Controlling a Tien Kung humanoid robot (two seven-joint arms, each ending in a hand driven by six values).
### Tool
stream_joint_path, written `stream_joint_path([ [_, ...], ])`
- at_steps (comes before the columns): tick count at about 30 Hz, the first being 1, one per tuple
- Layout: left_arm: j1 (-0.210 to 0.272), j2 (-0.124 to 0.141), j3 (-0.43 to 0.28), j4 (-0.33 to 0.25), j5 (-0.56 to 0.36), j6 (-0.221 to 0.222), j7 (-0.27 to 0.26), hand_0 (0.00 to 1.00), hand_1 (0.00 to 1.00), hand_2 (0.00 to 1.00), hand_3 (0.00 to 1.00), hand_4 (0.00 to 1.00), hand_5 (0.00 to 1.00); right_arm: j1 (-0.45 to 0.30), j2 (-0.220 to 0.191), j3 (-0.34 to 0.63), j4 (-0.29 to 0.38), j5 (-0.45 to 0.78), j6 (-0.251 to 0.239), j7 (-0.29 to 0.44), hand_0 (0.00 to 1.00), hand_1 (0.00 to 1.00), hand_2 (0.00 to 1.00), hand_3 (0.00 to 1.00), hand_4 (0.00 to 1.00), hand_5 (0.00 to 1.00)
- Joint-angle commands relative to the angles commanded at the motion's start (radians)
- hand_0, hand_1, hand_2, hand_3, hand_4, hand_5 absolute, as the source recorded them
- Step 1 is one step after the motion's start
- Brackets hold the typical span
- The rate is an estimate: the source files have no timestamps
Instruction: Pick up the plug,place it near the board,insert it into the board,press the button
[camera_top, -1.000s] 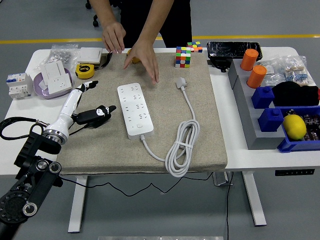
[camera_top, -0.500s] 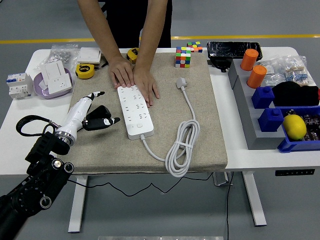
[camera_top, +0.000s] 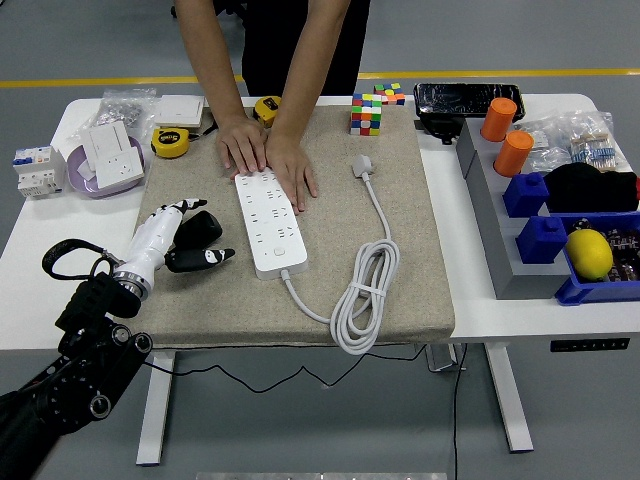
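Observation:
A white power strip (camera_top: 268, 221) lies lengthwise on the beige mat (camera_top: 400, 300). Its white cable (camera_top: 365, 290) coils at the front and ends in the white plug (camera_top: 362, 165) lying loose at the mat's far right. A person across the table presses both hands (camera_top: 268, 160) flat on the strip's far end. My left hand (camera_top: 185, 240) rests over the mat's left side, a hand's width left of the strip, its fingers loosely spread and holding nothing. My right arm is out of view.
A Rubik's cube (camera_top: 366, 113) stands at the mat's far edge. Tape measures (camera_top: 170, 142), wall sockets (camera_top: 112, 155) and a breaker (camera_top: 32, 170) sit at the left. At the right are grey and blue bins (camera_top: 535, 235) with orange cups (camera_top: 513, 152) and a lemon (camera_top: 589, 253).
The person's hands came down onto the strip's far end and stay there. My left hand came down and its fingers curled slightly.

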Motion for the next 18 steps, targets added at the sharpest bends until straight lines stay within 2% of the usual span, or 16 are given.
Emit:
stream_joint_path([
  [2, -0.001, 0.000, -0.001, 0.003, 0.005, 0.003, -0.001, 0.917, 0.837, 0.738, 0.778, 0.998, 0.353, 0.001, 0.000, -0.001, 0.000, 0.001, 0.000, 0.000, 0.624, 0.584, 0.618, 0.540, 0.879, 0.610],
  [3, -0.001, 0.000, -0.003, 0.005, 0.007, 0.004, -0.001, 0.857, 0.748, 0.645, 0.706, 0.998, 0.304, 0.001, -0.001, -0.001, 0.000, 0.001, 0.000, 0.000, 0.623, 0.584, 0.617, 0.540, 0.879, 0.610],
  [8, -0.005, -0.002, -0.006, 0.013, 0.024, 0.006, -0.002, 0.857, 0.748, 0.645, 0.706, 0.998, 0.304, 0.000, -0.001, 0.001, 0.000, 0.001, 0.000, 0.000, 0.623, 0.584, 0.617, 0.540, 0.879, 0.610],
  [9, -0.006, -0.003, -0.006, 0.015, 0.027, 0.006, -0.001, 0.799, 0.674, 0.529, 0.576, 0.875, 0.191, 0.000, -0.001, 0.001, 0.000, 0.001, 0.000, 0.000, 0.624, 0.583, 0.618, 0.540, 0.879, 0.610],
  [14, -0.009, -0.004, -0.007, 0.026, 0.042, 0.010, 0.000, 0.799, 0.674, 0.529, 0.576, 0.875, 0.191, 0.002, -0.002, -0.001, 0.000, 0.005, -0.001, 0.000, 0.624, 0.583, 0.618, 0.540, 0.879, 0.610],
  [15, -0.010, -0.005, -0.008, 0.029, 0.045, 0.010, 0.001, 0.781, 0.657, 0.511, 0.562, 0.826, 0.166, 0.002, -0.002, -0.002, 0.000, 0.006, -0.001, 0.000, 0.624, 0.583, 0.617, 0.540, 0.878, 0.609],
  [18, -0.011, -0.005, -0.009, 0.034, 0.050, 0.014, 0.000, 0.781, 0.657, 0.511, 0.562, 0.826, 0.166, 0.003, -0.001, -0.003, 0.000, 0.008, -0.001, 0.001, 0.624, 0.583, 0.617, 0.540, 0.878, 0.609],
])
